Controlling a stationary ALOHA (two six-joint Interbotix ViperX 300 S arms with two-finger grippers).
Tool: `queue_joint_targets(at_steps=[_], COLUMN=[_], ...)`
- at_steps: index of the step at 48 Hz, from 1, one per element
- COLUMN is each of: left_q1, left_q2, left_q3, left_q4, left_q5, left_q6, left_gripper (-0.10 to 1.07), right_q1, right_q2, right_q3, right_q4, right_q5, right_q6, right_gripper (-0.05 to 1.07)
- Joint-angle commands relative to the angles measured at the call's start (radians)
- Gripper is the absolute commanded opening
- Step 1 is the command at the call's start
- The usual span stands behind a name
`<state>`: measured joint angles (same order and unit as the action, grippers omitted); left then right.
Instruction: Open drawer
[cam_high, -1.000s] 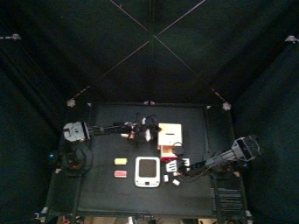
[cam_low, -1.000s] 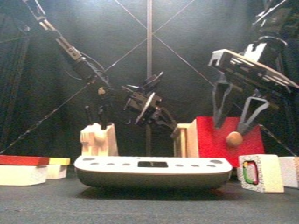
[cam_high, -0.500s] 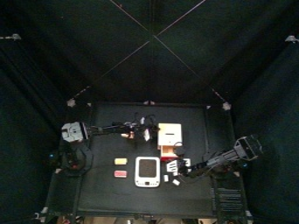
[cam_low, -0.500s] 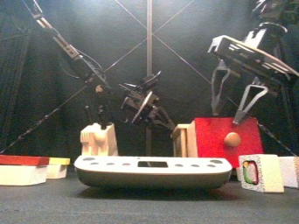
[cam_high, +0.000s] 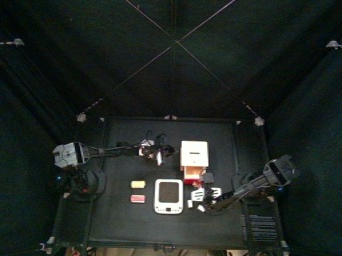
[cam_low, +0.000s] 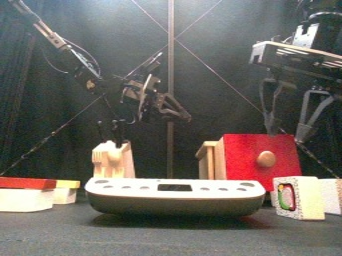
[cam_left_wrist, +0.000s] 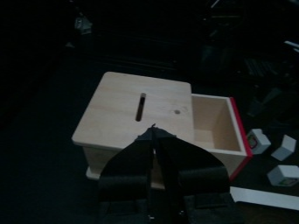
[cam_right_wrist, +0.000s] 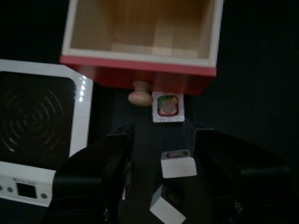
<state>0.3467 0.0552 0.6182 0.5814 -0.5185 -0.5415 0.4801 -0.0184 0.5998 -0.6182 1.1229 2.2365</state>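
The small black table (cam_high: 120, 140) carries everything, with the pale wooden box (cam_left_wrist: 135, 109) near its middle. It is a smooth, square-cornered piece with a narrow slot cut in its lid. The drawer (cam_right_wrist: 142, 44) stands pulled out of the box's front toward the right arm, its bare wood tray open to the air and its red face and round wooden knob (cam_right_wrist: 138, 94) leading. To my eye the opening is done, which would explain why both arms stand clear.

The white device (cam_low: 174, 196), a glossy rounded slab, lies in front of the box, with small painted blocks (cam_low: 297, 196) beside it.

The right gripper (cam_right_wrist: 163, 166) hangs just off the knob, jaws spread wide and empty. The left gripper (cam_left_wrist: 158, 144) hovers above the box lid, fingertips pinched together around nothing.
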Motion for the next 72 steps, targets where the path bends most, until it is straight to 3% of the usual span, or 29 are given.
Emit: queue_joint_targets(at_steps=[1, 16, 34, 72], left_q1=[-0.014, -0.023, -0.020, -0.018], left_q2=[-0.025, -0.025, -0.015, -0.005], left_q3=[-0.005, 0.015, 0.015, 0.015], left_q4=[-0.005, -0.008, -0.006, -0.008], left_q5=[-0.009, -0.009, -0.006, -0.005], left_q6=[0.002, 0.002, 0.002, 0.002], left_gripper=[0.49, 0.49, 0.49, 0.49], right_q1=[-0.005, -0.011, -0.063, -0.083], right_q2=[0.008, 0.060, 0.101, 0.104], right_q3=[-0.015, 0.009, 0.046, 0.058], right_q4=[0.000, -0.015, -0.072, -0.032], right_q5=[0.005, -0.009, -0.167, -0.138], right_q6=[0.003, -0.006, -0.009, -0.014], right_gripper=[0.84, 0.84, 0.85, 0.85])
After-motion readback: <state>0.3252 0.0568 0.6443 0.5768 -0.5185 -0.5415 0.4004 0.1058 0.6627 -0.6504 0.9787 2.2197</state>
